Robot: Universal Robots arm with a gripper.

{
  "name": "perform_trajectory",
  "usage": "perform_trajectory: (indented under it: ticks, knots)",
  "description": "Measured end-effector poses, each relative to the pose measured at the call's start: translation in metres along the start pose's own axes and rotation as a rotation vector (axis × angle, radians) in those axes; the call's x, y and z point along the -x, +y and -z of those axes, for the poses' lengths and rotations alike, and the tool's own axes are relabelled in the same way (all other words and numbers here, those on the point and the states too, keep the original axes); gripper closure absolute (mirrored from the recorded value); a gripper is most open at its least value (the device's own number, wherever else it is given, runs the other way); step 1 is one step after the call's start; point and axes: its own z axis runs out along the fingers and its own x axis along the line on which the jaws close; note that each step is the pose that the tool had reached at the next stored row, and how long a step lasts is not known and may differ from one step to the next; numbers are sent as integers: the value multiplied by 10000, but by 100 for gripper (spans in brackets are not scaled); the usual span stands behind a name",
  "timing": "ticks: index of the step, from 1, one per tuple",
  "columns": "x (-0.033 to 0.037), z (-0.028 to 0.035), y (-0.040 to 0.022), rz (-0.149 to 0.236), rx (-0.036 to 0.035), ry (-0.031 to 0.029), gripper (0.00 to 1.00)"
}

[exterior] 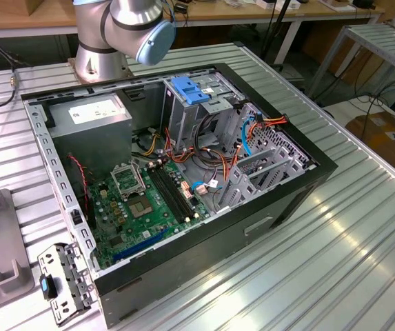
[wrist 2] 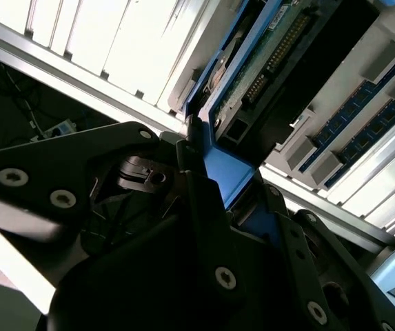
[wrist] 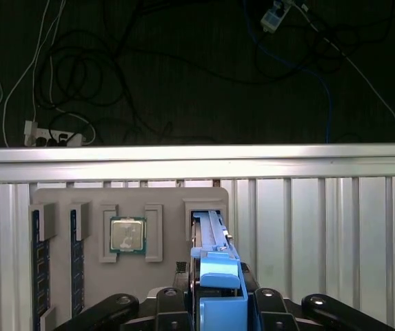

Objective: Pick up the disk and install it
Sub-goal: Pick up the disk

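The disk (wrist: 216,272) is bright blue, the tray (wrist: 132,196) grey, the motherboard (exterior: 109,207) green, the case (exterior: 204,255) black

tool (wrist: 218,310) clamped on disk (wrist: 214,265), fingers (wrist: 260,312) either side.

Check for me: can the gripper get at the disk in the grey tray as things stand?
Probably yes. In the first wrist view the gripper straddles the disk, which stands on edge at a slot of the grey tray, and nothing lies between them.

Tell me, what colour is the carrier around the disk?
Bright blue; the disk shows it best in the first wrist view.
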Motion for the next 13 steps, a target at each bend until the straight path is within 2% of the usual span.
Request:
perform_trajectory:
  ticks: [13]
  knots:
    - [3,79,0,0,-1,-1,63]
